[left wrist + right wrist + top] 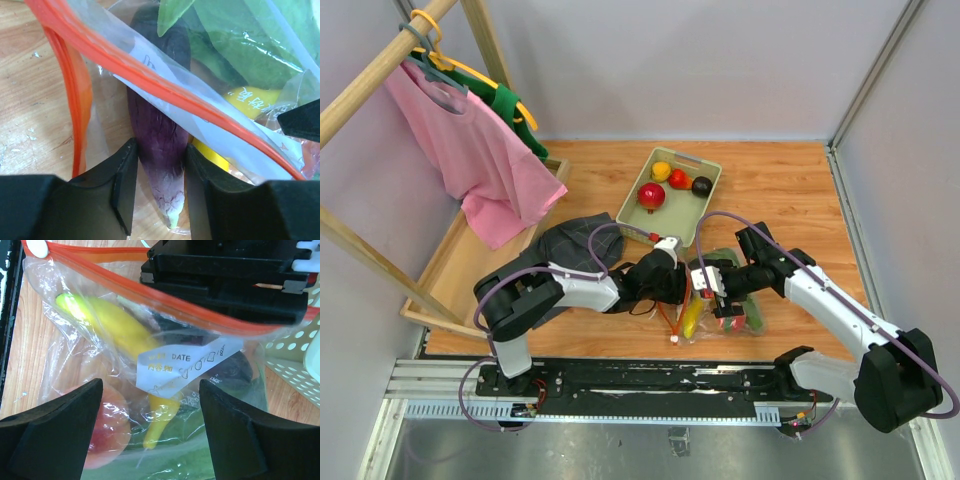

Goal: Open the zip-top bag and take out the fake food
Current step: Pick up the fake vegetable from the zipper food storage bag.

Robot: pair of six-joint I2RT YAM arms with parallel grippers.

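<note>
Left gripper [160,150], reaching in from the left, has its two fingers [125,185] set on either side of a dark purple piece [160,125] of the fake food [110,322], close against both of its flanks; whether they squeeze it cannot be told. Right gripper [150,390] stands released, with its fingers spread wide above the zip-top bag [115,295] and nothing caught between them. The bag lies flat on the wooden table [790,190], near the front edge and right of centre, just on the near side of the pale green tray [708,200], with the two grippers meeting over it. Its orange-red zip strip [150,85] is parted in the left wrist view, one half running at the left and the other slanting across the purple piece. A white label [185,367] sits on the upper film. Inside the bag are a yellow banana [85,310], a red round fruit [107,425] and a long green leafy piece [240,45]. Four more toy pieces rest in the tray: a large red one [652,196], a yellow one [661,171], a small red one [679,179] and a dark one [701,186]. At the far left a pink shirt [480,160] hangs from a wooden rack [375,75], with a dark garment [570,245] heaped on the table beside it.
</note>
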